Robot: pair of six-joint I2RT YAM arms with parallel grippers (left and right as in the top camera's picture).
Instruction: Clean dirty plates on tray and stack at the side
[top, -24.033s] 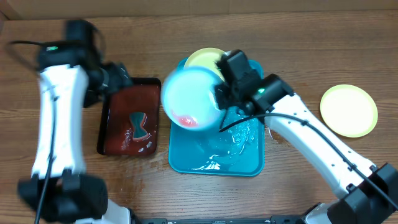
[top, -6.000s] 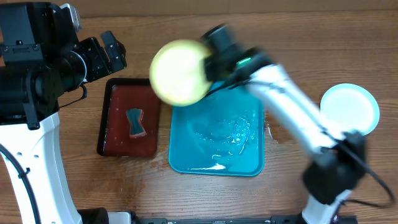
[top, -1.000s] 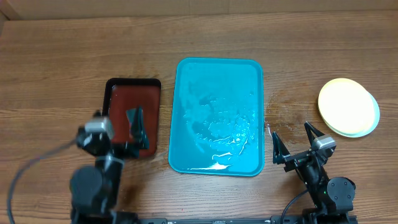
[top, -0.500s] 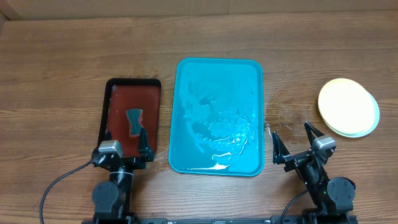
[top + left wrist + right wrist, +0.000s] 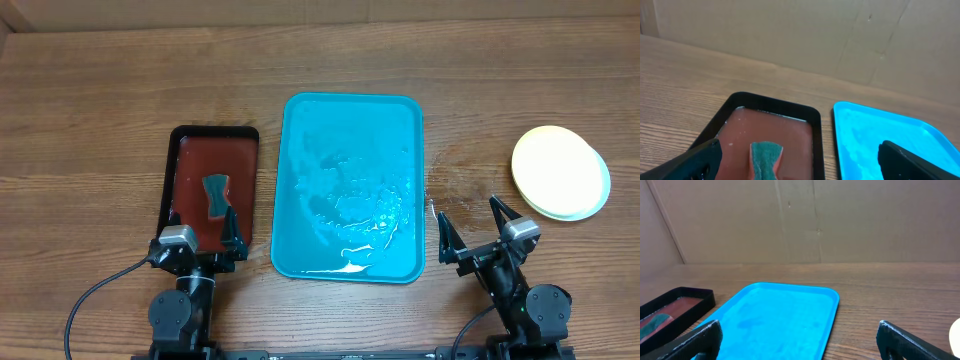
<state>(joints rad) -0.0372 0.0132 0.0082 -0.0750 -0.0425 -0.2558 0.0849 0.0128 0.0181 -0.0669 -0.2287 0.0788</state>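
The turquoise tray (image 5: 350, 185) lies at the table's middle, wet, with no plates on it; it also shows in both wrist views (image 5: 880, 135) (image 5: 775, 320). The plates (image 5: 560, 172) sit stacked at the far right, a yellow-green one on top and a light-blue rim showing beneath. My left gripper (image 5: 198, 228) (image 5: 800, 161) rests open near the front edge, pointing over the small tray. My right gripper (image 5: 469, 224) (image 5: 800, 341) is open and holds nothing, low at the front right, between the tray and the plates.
A black-rimmed red-brown tray (image 5: 178, 190) (image 5: 772, 122) left of the turquoise one holds a green sponge (image 5: 215, 195) (image 5: 765, 159). Water drops spot the wood beside the turquoise tray's right edge. A cardboard wall stands behind the table.
The left arm has drawn back and lowered to its rest at the front edge within the last second. The right arm had already drawn back and opened its gripper.
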